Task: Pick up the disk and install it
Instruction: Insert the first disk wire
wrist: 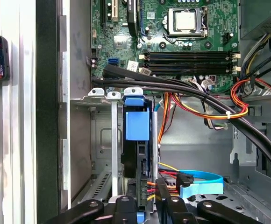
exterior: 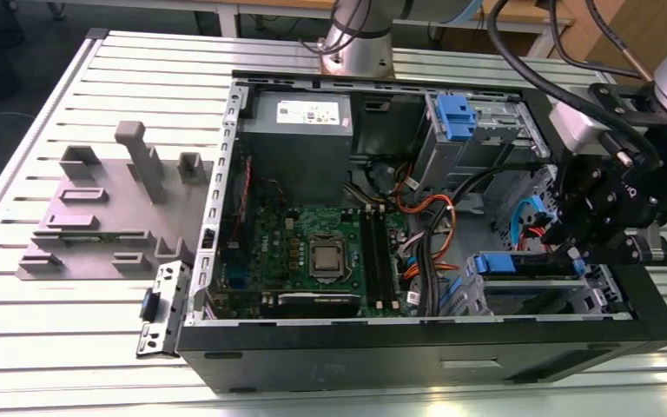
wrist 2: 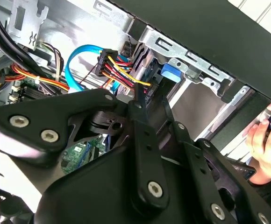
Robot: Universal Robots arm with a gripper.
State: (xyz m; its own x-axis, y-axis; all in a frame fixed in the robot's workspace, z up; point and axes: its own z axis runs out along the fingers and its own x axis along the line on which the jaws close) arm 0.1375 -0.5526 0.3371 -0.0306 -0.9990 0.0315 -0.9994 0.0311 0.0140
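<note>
A slatted metal desk (exterior: pixel 56 104) carries an open black computer case (exterior: pixel 426 347) lying on its side, with a grey moulded fixture (exterior: pixel 102 208) on the exterior view's left. Inside the case lie a green motherboard (exterior: pixel 310 252) and a grey power-supply box (exterior: pixel 299 130). The box has a white sticker (exterior: pixel 310 111) whose print cannot be made out. The claw (exterior: pixel 577 250) hangs over the drive cage (exterior: pixel 531 291) on the exterior view's right. In the first wrist view the disk (wrist: pixel 137 125) stands on edge in a slot of that cage, blue caddy tab showing. The claw (wrist: pixel 145 205) straddles its cable end beside red, yellow and orange wires (wrist: pixel 210 109). The claw is partly open, not clamped on the disk.
</note>
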